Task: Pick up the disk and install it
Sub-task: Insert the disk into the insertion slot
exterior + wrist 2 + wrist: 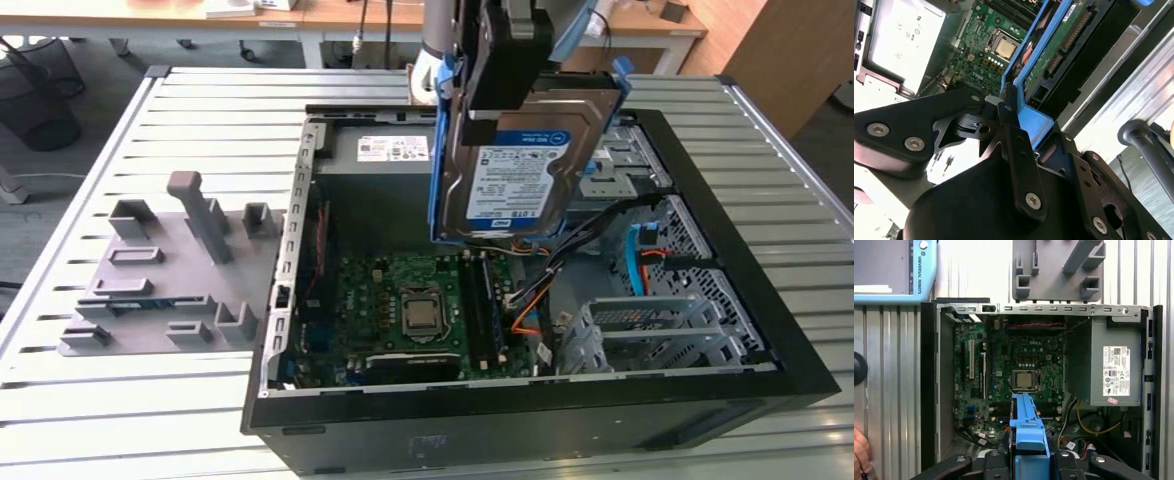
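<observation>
My hand (514, 90) clamps by its blue rails the flat silver labelled hard disk (514, 175), upright above the open black computer case (787, 340) toward 12 o'clock in the exterior view; I judge it rigid, dense, shock-sensitive.

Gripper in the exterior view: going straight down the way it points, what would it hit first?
The gripper holds the disk, whose lower edge would likely meet the circuit board near the memory slots first; depth is unclear.
</observation>
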Action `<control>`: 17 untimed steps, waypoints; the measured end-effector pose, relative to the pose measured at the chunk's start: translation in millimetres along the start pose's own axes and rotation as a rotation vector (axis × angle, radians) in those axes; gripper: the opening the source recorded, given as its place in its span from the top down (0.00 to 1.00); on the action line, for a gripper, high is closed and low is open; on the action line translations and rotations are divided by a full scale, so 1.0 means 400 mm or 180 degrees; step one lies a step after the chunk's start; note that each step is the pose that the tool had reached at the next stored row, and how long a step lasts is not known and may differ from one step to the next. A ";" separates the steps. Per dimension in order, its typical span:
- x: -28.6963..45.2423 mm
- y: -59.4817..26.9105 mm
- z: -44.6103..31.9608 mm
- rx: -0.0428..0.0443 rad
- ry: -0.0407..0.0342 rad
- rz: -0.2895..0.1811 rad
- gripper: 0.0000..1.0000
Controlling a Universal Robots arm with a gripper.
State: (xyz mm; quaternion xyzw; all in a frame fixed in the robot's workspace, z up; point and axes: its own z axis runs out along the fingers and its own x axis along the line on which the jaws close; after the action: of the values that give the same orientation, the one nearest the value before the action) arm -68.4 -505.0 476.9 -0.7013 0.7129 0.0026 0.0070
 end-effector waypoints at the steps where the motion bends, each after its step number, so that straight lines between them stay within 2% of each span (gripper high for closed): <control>1: 0.001 0.000 0.000 0.0000 0.0001 0.0000 0.64; 4: 0.007 0.000 0.000 0.0000 0.0001 -0.0001 0.64; 10: 0.031 -0.001 0.000 0.0000 0.0001 0.0000 0.64; 17: 0.070 -0.001 0.000 0.0000 0.0002 0.0000 0.64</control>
State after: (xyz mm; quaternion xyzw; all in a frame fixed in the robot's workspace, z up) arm -68.4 -533.0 476.6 -0.7013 0.7128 0.0024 0.0069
